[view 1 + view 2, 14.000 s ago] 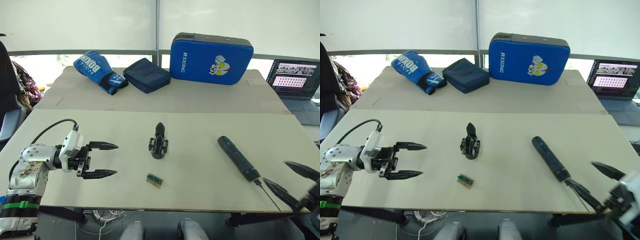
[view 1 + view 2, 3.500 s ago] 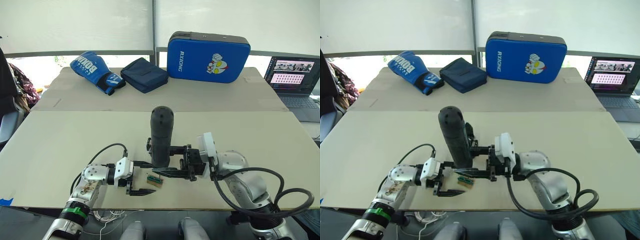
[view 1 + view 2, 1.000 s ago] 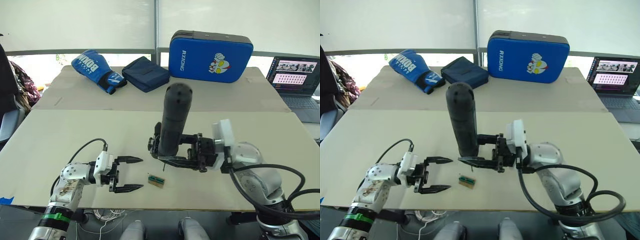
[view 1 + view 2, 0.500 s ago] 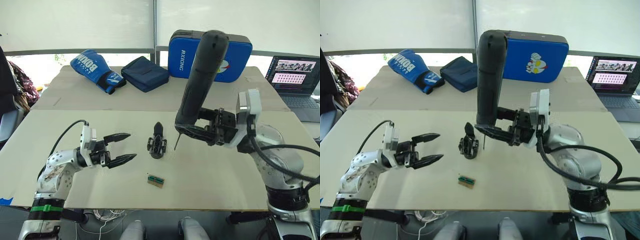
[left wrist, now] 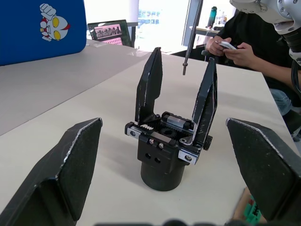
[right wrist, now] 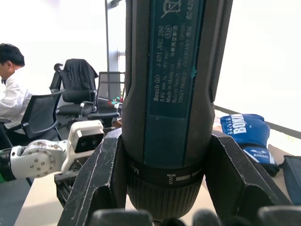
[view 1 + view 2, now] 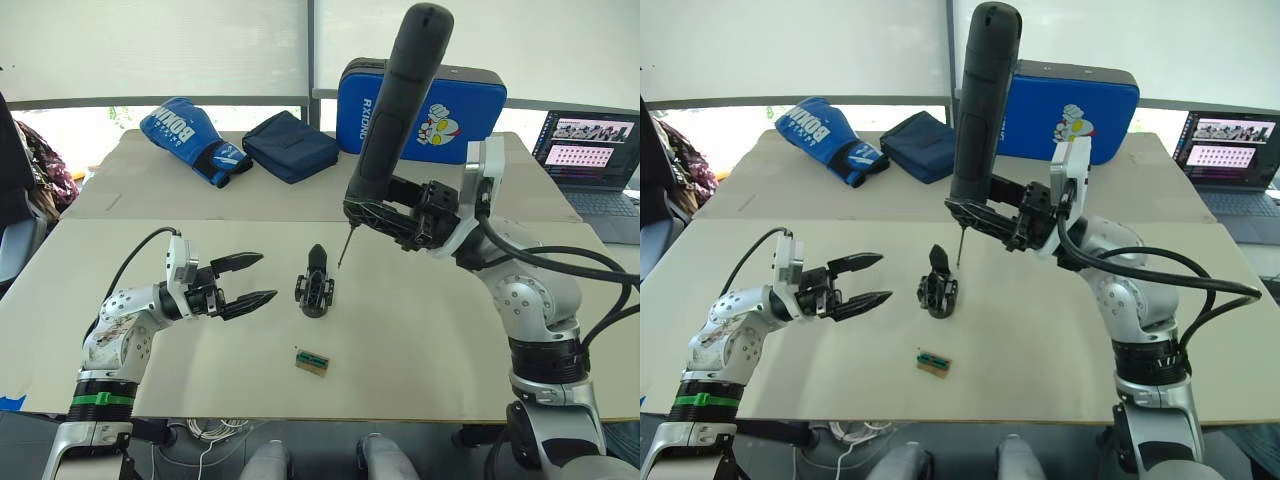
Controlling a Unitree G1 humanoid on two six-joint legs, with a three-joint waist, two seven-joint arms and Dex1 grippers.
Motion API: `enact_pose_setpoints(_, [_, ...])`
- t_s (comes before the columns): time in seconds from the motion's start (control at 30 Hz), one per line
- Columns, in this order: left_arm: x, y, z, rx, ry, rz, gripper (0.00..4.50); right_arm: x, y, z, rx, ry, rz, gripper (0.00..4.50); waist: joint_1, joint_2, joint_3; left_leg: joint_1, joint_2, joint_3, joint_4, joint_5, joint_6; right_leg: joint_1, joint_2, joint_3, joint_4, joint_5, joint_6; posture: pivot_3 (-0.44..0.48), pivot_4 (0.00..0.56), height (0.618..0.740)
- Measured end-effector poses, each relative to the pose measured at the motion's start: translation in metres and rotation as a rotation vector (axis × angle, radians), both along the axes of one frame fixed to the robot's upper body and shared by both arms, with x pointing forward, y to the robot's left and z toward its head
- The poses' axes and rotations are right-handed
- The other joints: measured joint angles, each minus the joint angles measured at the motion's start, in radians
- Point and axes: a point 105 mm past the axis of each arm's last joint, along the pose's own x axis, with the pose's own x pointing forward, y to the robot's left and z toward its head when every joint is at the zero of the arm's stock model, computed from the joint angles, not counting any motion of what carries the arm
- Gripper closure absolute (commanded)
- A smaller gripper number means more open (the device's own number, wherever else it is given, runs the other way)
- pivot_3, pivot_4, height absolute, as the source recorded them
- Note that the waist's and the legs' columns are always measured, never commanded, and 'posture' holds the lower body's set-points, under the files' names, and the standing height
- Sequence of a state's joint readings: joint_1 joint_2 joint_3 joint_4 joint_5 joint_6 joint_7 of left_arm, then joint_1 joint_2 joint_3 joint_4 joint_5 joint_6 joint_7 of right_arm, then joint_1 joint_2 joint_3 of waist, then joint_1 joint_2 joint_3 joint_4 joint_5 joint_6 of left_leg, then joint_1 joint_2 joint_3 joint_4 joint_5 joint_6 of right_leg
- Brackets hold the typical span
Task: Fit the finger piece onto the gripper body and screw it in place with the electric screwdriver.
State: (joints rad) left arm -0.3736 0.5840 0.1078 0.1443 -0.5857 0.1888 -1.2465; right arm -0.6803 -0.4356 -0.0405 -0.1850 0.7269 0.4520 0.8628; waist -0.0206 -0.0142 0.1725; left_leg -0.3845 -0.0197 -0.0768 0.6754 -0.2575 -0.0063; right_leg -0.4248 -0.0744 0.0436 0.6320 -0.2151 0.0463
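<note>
Screwdriver (image 7: 396, 118) is clamped upright in my right tool (image 7: 385, 212), bit just above the gripper body (image 7: 316, 287); left tool (image 7: 246, 281) gapes empty.

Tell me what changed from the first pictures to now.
The right gripper picked the electric screwdriver up off the table and holds it upright, bit above the gripper body. The left gripper, open, moved closer to the body. Body and green-topped block stayed put.
</note>
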Motion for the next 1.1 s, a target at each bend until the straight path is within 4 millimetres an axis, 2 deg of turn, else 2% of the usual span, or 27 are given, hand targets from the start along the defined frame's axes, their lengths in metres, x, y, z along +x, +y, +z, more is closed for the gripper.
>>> enact_pose_setpoints(0.57, [-0.001, -0.011, -0.014, 0.05, 0.047, -0.031, 0.0, -0.001, 0.045, -0.012, -0.036, 0.031, 0.1, 2.58, -0.003, 0.0, 0.0, 0.0, 0.0, 0.0, 0.0, 0.0, 0.0, -0.001, 0.0, 0.0, 0.0, 0.0, 0.0, 0.0, 0.15, 0.74])
enact_pose_setpoints(1.1, [-0.006, -0.014, -0.027, 0.075, 0.073, -0.035, 0.0, 0.0, 0.055, -0.028, -0.097, 0.05, 0.122, 2.58, -0.004, 0.0, 0.0, 0.0, 0.0, 0.0, 0.0, 0.0, 0.0, -0.001, 0.0, 0.0, 0.0, 0.0, 0.0, 0.0, 0.15, 0.74])
